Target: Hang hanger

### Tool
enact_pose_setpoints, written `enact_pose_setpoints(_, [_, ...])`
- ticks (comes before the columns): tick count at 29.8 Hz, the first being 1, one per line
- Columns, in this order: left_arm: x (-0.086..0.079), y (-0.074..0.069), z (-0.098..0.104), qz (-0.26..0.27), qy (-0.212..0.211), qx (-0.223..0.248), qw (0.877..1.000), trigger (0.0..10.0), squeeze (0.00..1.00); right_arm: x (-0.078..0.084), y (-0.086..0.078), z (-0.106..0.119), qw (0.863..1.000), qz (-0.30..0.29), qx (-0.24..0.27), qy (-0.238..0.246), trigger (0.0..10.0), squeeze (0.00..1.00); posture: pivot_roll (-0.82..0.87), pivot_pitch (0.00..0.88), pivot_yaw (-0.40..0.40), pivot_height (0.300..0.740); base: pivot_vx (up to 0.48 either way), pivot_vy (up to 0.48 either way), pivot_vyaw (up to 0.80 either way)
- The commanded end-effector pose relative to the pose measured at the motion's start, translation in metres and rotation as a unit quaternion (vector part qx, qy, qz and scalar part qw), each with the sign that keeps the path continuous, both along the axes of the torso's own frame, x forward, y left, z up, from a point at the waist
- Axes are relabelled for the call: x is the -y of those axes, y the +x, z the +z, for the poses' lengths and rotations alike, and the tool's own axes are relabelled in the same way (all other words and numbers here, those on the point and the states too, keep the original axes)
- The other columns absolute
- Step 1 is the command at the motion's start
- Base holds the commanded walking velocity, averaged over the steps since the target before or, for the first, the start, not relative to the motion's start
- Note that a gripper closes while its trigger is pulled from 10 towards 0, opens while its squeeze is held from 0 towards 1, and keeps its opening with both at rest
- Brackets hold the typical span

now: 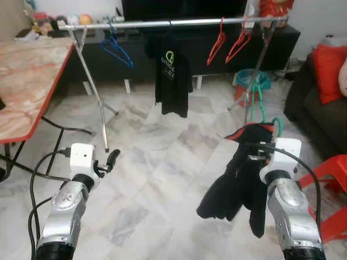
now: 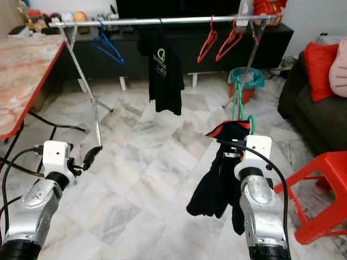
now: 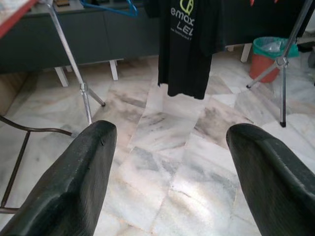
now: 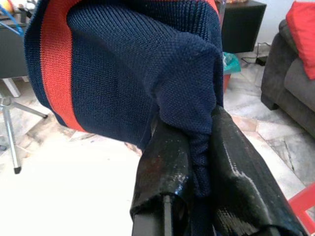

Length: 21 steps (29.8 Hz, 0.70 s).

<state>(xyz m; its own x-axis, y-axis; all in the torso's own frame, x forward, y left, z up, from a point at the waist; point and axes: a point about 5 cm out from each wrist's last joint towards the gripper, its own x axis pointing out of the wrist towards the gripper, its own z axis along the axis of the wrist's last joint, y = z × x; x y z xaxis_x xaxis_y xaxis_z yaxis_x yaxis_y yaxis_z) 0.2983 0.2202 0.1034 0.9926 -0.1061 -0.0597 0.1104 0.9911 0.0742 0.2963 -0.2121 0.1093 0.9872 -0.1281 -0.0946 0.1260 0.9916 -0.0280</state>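
Note:
A green hanger [image 1: 260,105] carries a dark navy sweater [image 1: 238,179] with a red stripe [image 4: 54,64], and its hook [image 1: 277,123] pokes up by my right wrist. My right gripper [image 4: 199,142] is shut on the sweater's knit at the hanger, low and to the right, well short of the rack. The silver rail [image 1: 162,24] of the clothes rack runs across the back. On it hang a blue hanger [image 1: 116,50], a black T-shirt [image 1: 172,76] and two red hangers [image 1: 217,43]. My left gripper [image 1: 112,158] is open and holds nothing, its fingers [image 3: 74,187] spread over the marble floor.
A marble-patterned table [image 1: 27,81] with a red edge stands at the left, dark metal legs beneath it. A dark sofa [image 1: 320,114] with a red cushion [image 1: 328,65] and a red stool [image 1: 333,179] are on the right. A lined bin [image 1: 250,81] sits behind the rack's right leg.

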Motion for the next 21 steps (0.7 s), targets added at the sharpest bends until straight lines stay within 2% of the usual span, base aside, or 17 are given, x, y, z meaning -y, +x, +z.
enact_pose_setpoints(1, [0.0, 0.0, 0.001, -0.003, 0.007, 0.004, 1.0, 10.0, 0.0, 0.001, 0.002, 0.006, 1.0, 0.0, 0.01, -0.003, 10.0, 0.0, -0.1, 0.0, 0.018, 0.74, -0.255, 0.0, 0.0])
enact_pose_setpoints(12, [-0.001, 0.001, 0.0, 0.003, 0.016, -0.002, 1.0, 10.0, 0.0, -0.002, 0.004, 0.007, 1.0, 0.007, 0.01, 0.0, 10.0, 0.0, -0.09, 0.0, 0.018, 0.74, -0.024, 0.0, 0.0])
enact_pose_setpoints(16, [0.0, 0.002, 0.001, -0.003, 0.018, -0.004, 1.0, 10.0, 0.0, -0.002, 0.006, 0.005, 0.999, 0.031, -0.014, -0.015, 10.0, 0.0, -0.1, 0.0, 0.02, 0.74, 0.0, 0.0, 0.0])
enact_pose_setpoints(19, [0.001, 0.002, 0.001, -0.013, 0.022, -0.008, 1.0, 10.0, 0.0, 0.001, 0.006, -0.001, 0.995, 0.051, -0.059, -0.061, 10.0, 0.0, -0.1, 0.0, 0.02, 0.74, 0.0, 0.0, 0.0])
enact_pose_setpoints(21, [0.003, 0.003, 0.001, -0.03, 0.026, -0.013, 0.999, 10.0, 0.0, 0.008, 0.006, -0.016, 0.972, 0.09, -0.141, -0.163, 10.0, 0.0, -0.1, 0.0, 0.018, 0.74, 0.0, 0.0, 0.0])
